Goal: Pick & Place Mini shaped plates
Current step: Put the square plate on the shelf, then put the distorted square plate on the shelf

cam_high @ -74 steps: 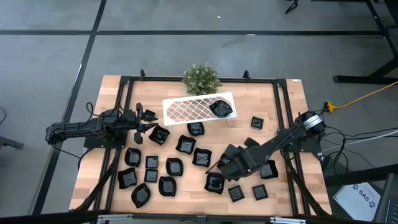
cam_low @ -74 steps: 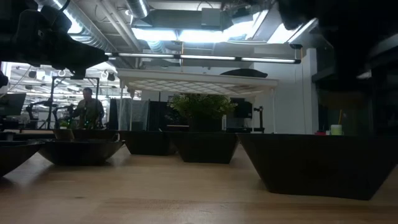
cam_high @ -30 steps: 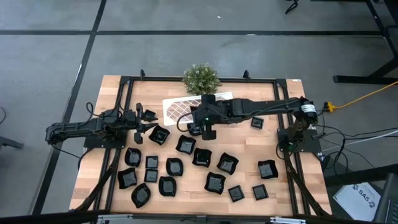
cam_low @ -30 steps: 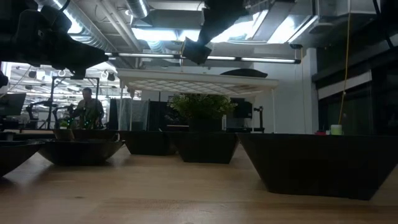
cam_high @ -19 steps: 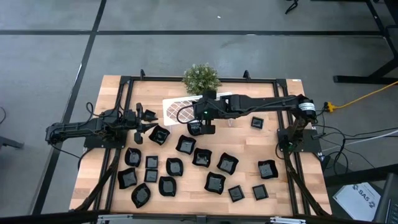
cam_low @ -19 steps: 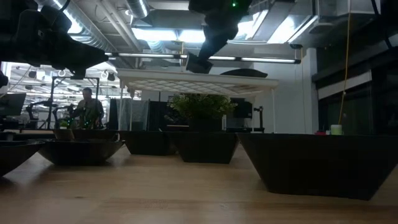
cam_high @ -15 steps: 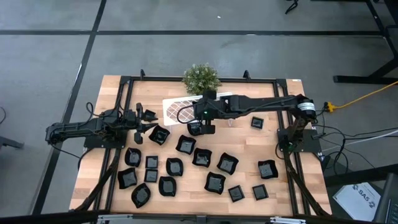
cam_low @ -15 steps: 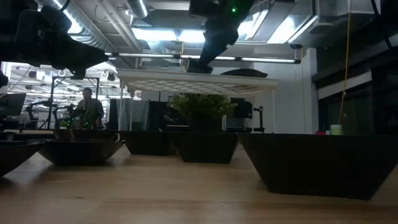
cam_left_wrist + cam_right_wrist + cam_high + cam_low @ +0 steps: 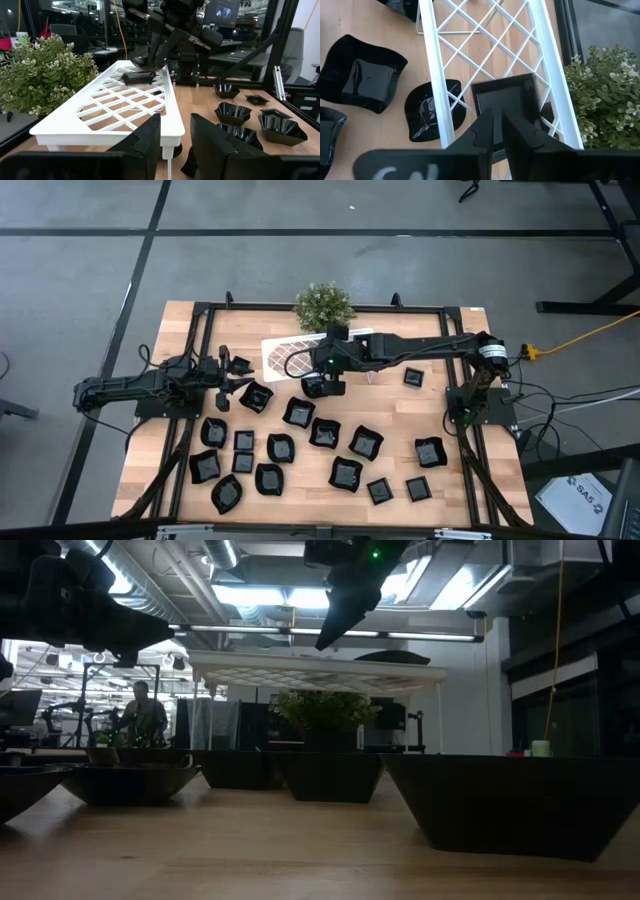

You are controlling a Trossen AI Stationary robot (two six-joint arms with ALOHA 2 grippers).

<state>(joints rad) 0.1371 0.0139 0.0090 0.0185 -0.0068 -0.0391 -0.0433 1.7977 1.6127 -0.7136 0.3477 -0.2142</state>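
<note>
The right claw (image 9: 498,131) has carried a square plate (image 9: 506,97) from the counter's front onto the rack (image 9: 120,105) and begun loosening.

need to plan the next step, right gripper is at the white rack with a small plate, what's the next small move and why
Probably open a little wider, then lift straight up. The right gripper has its fingers just parted above the square plate, which seems to rest flat on the white rack, so it looks placed.

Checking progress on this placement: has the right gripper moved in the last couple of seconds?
Yes. The right gripper swung from the near-right plates up to the white rack, beside the plant.
</note>
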